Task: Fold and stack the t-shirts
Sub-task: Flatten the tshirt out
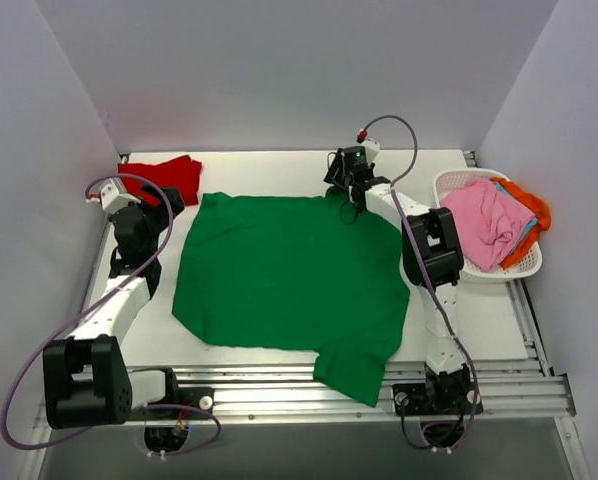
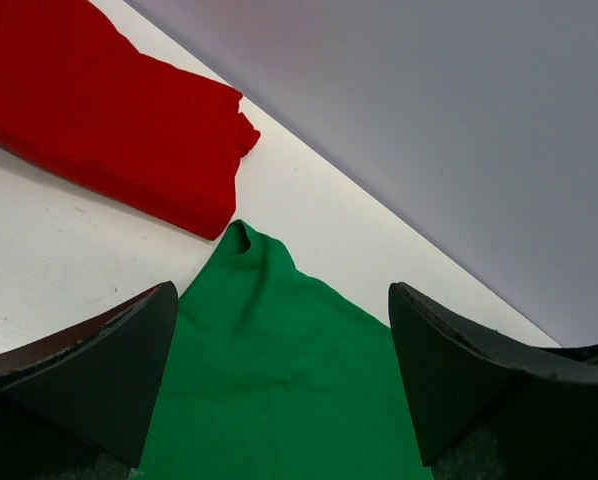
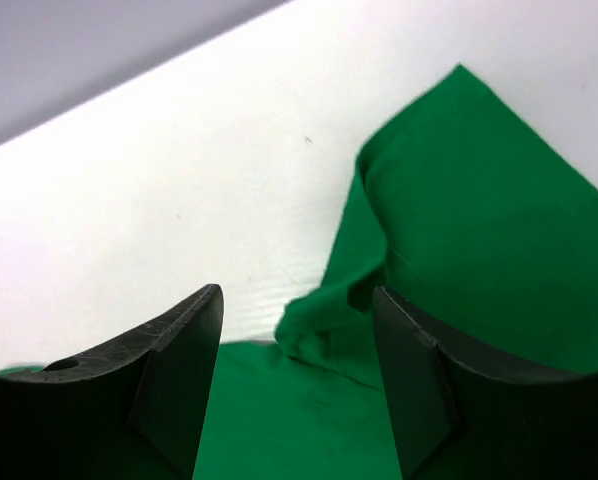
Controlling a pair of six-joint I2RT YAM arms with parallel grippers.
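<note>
Left gripper (image 2: 281, 290) – fingers apart, clamped on nothing, poised over the far-left corner of the green t-shirt (image 1: 284, 280). Right gripper (image 3: 297, 292) – fingers likewise apart and gripping nothing, above the shirt's far-right corner.

Green t-shirt: 1. Spread flat across the middle of the worktop (image 1: 269, 172), long axis left to right. A straight edge faces left; one sleeve juts toward the near edge at the right. The collar cannot be made out.

Red t-shirt (image 1: 169, 175): 1. Folded, at the far-left corner of the worktop, long axis left to right.

Basket (image 1: 449, 185): 1, white lattice, at the far right. It holds a pink t-shirt (image 1: 484, 225) on top, an orange t-shirt (image 1: 534, 210) at the right rim, and a sliver of a blue t-shirt (image 1: 524, 228) between them. All three are crumpled.

View notes: the left wrist shows the green corner tip reaching the edge of the red fold; whether they touch cannot be told. The top view shows that spot clear of the arm. The right wrist alone shows the green fabric rumpled and folded over at its corner. Only the top view takes in the basket and the whole shirt outline.
</note>
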